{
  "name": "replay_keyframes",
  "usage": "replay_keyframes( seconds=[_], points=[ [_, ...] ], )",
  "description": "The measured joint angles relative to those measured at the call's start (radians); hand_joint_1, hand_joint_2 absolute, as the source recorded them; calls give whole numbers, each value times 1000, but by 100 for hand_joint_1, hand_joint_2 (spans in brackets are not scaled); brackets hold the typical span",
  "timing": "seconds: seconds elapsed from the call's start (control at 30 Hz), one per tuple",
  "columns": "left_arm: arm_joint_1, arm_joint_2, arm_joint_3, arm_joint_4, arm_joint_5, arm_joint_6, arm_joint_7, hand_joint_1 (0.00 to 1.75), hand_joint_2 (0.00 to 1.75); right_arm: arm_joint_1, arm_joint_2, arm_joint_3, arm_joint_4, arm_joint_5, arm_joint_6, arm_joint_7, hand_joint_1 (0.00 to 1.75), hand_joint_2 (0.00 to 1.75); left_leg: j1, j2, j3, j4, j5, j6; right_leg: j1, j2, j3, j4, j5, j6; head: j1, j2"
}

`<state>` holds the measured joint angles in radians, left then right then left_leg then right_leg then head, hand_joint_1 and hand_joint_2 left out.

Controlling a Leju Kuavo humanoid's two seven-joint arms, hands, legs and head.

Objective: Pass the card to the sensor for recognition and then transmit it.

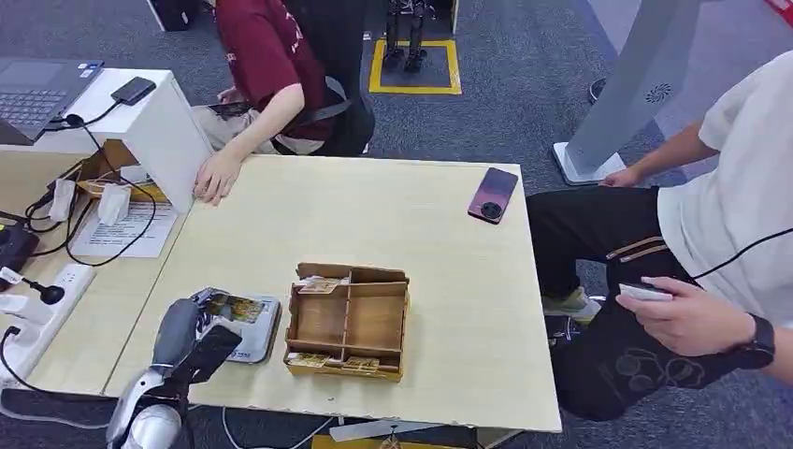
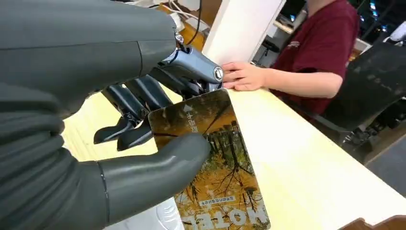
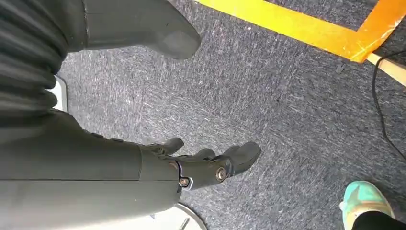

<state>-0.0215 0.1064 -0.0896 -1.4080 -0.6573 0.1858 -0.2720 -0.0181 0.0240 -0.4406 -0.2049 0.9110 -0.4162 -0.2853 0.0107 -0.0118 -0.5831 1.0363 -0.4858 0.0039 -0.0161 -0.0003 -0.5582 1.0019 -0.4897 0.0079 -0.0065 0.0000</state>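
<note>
Head view first. Nearest the camera: left hand (image 1: 201, 327) at the desk's (image 1: 449, 309) near edge, just beside the wooden card box (image 1: 348, 321). Holds a yellow-brown hotel card (image 1: 234, 307) over a grey-white card reader (image 1: 259, 329), which lies touching or almost touching the box's side. Whether card meets reader: cannot tell. More cards (image 1: 320, 284) stacked in the box's compartments. Across the desk from the box, a dark red phone (image 1: 493, 195) near the far corner; beyond it, a seated person in white holding a white handheld device. Opposite the box, a second person's hand (image 1: 217, 176) resting on the desk.

Left wrist view. Card (image 2: 215, 163) pinched between thick thumb (image 2: 158, 177) and dark fingers (image 2: 139, 100), thumb pressed flat on the printed face. Pale rounded surface under the card, probably the reader, cut off and hard to confirm.

Right wrist view. Right hand (image 3: 206, 165) hanging over grey carpet (image 3: 287, 96), fingers loosely curled but apart, thumb spread wide, nothing held.

Judged step: presenting the card to the sensor. Next move likely calls for holding flat over the reader until read, then lifting and carrying past the box toward the waiting person, keeping the pinch firm. Card's far end cut off by the frame.
</note>
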Motion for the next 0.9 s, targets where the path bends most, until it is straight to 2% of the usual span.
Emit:
replay_keyframes(
  seconds=[0.1, 0.4, 0.53, 0.9],
  points=[
    [-5, -5, 0, 9, -6, 6, 2, 175, 175, 0, 0, -2, 0, 0, 0, 0, 0, 175, 0, 0, 0, 0, 0, 0, 0, 0, 0, 0, 0, 0, 0, 0],
    [-30, -10, 2, 106, -131, 114, 63, 175, 175, -1, 4, -5, 0, 14, 5, -22, 0, 175, 0, 0, 0, 0, 0, 0, 0, 0, 0, 0, 0, 0, 0, 0],
    [-44, -10, 13, 164, -153, 122, 66, 175, 175, -3, 4, -10, 0, 20, 5, -36, 0, 175, 0, 0, 0, 0, 0, 0, 0, 0, 0, 0, 0, 0, 0, 0],
    [-83, -9, 18, 279, -309, 168, 102, 175, 175, -10, 4, -39, 0, 46, 13, -51, 0, 175, 0, 0, 0, 0, 0, 0, 0, 0, 1, 0, 0, 0, 0, 0]
  ],
)
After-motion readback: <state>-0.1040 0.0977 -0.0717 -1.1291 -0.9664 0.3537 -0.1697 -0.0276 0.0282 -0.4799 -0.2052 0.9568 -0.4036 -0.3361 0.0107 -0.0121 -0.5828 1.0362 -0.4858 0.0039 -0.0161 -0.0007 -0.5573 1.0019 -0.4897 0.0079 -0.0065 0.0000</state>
